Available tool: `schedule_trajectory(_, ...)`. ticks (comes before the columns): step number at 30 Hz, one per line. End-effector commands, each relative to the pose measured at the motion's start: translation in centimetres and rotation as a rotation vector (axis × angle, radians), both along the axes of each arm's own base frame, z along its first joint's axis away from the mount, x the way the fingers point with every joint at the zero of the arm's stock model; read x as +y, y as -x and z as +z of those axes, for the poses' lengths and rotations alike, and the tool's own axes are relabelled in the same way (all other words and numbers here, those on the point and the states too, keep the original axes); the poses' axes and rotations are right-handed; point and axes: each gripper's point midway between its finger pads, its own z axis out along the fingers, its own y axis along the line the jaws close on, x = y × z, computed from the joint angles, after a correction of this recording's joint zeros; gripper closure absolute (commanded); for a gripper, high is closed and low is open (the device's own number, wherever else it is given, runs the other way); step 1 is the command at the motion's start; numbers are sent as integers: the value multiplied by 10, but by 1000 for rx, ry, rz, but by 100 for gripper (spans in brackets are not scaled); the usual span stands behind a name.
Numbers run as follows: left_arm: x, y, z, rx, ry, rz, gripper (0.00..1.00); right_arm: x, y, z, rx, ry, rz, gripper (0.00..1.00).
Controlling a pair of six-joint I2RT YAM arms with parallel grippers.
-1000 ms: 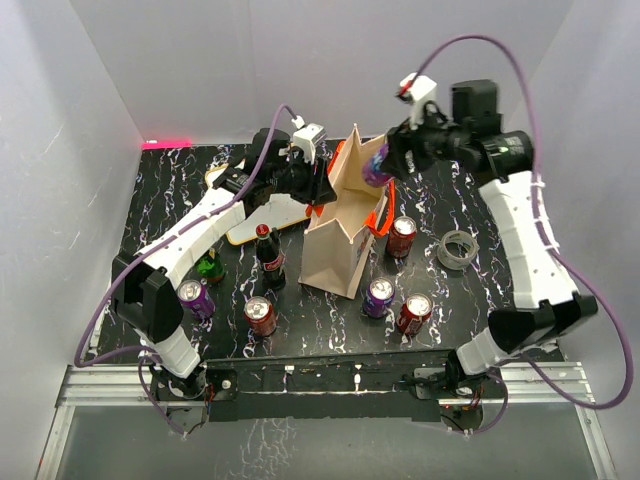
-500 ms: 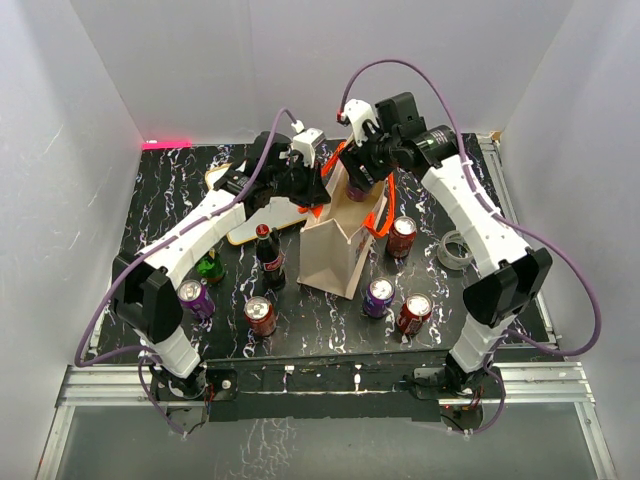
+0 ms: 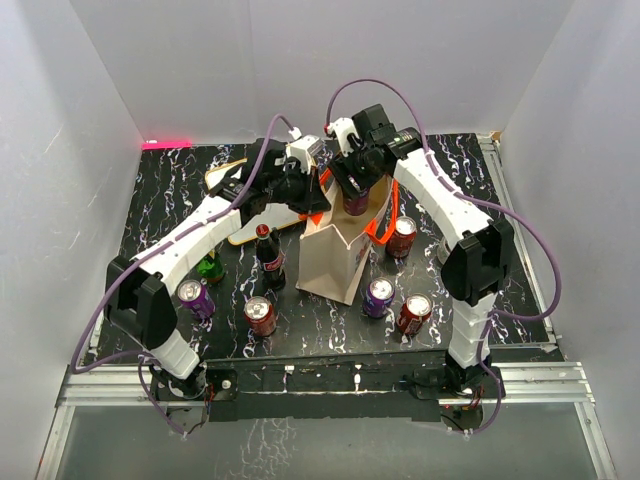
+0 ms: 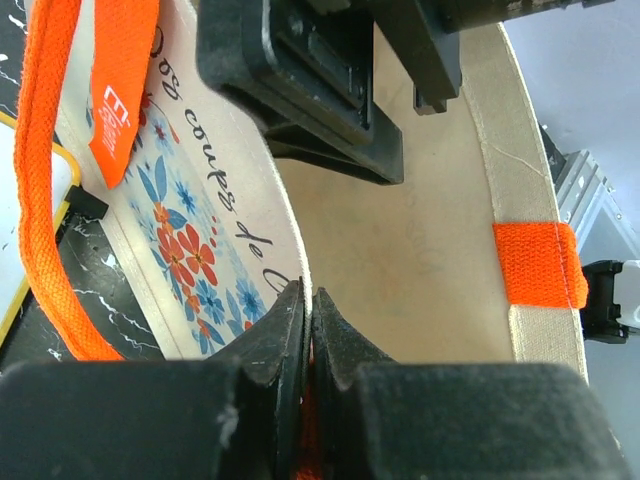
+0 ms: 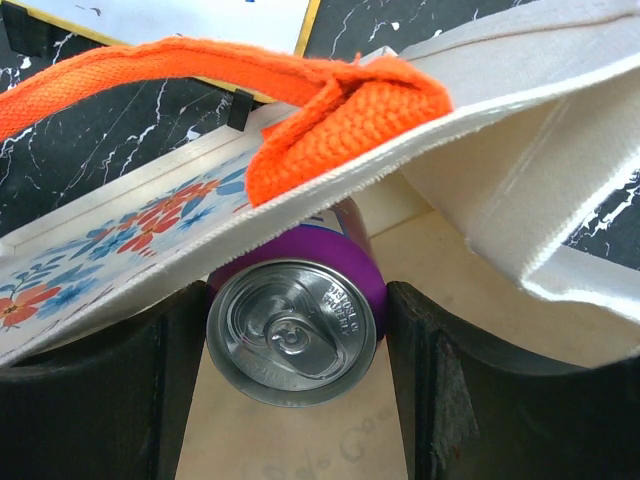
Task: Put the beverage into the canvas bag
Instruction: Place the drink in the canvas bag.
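The right gripper's (image 5: 292,345) two dark fingers (image 5: 100,400) press on either side of a purple can (image 5: 292,325), its silver top and pull tab facing the wrist camera. The can sits in the open mouth of the canvas bag (image 5: 520,150). The bag's floral-printed wall and a folded end of its orange handle (image 5: 340,110) cross over the can's upper edge, and the beige inside of the bag shows beneath. From above, this gripper (image 3: 355,188) and the can (image 3: 356,204) are at the top of the upright bag (image 3: 335,255). The left gripper (image 4: 308,320) has its fingers (image 4: 270,350) clenched on the bag's rim, pinching the cloth with a strip of orange showing between them lower down. The floral print (image 4: 190,250) lies on the outer wall to the left and the plain beige interior to the right. In the top view the left gripper (image 3: 312,192) is at the bag's left upper edge, just beside the right one. Around the bag on the black marbled table (image 3: 160,210) stand a cola bottle (image 3: 268,255) to its left and a red can (image 3: 401,237) just to its right, and a white board (image 3: 262,218) lies beneath the left arm.
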Motion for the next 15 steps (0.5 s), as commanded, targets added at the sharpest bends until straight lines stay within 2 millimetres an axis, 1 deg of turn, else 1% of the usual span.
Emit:
schedule_trajectory(1, 8, 13, 25, -3, 66, -8, 100, 2, -22, 49, -173, -71, -55, 92)
schedule_trajectory(5, 19, 7, 24, 15, 85, 38, 100, -10, -17, 41, -189, -42, -89, 92)
schedule_trajectory(8, 25, 6, 20, 19, 89, 54, 100, -20, -18, 36, -193, -33, -106, 92)
schedule_trajectory(9, 26, 7, 19, 20, 88, 52, 100, -24, -18, 31, -185, -29, -112, 92)
schedule_trajectory(12, 29, 8, 14, 9, 73, 40, 100, -36, -22, 25, -182, -36, -126, 92)
schedule_trajectory(15, 30, 10, 10, 2, 62, 29, 100, -41, -22, 19, -173, -31, -104, 92)
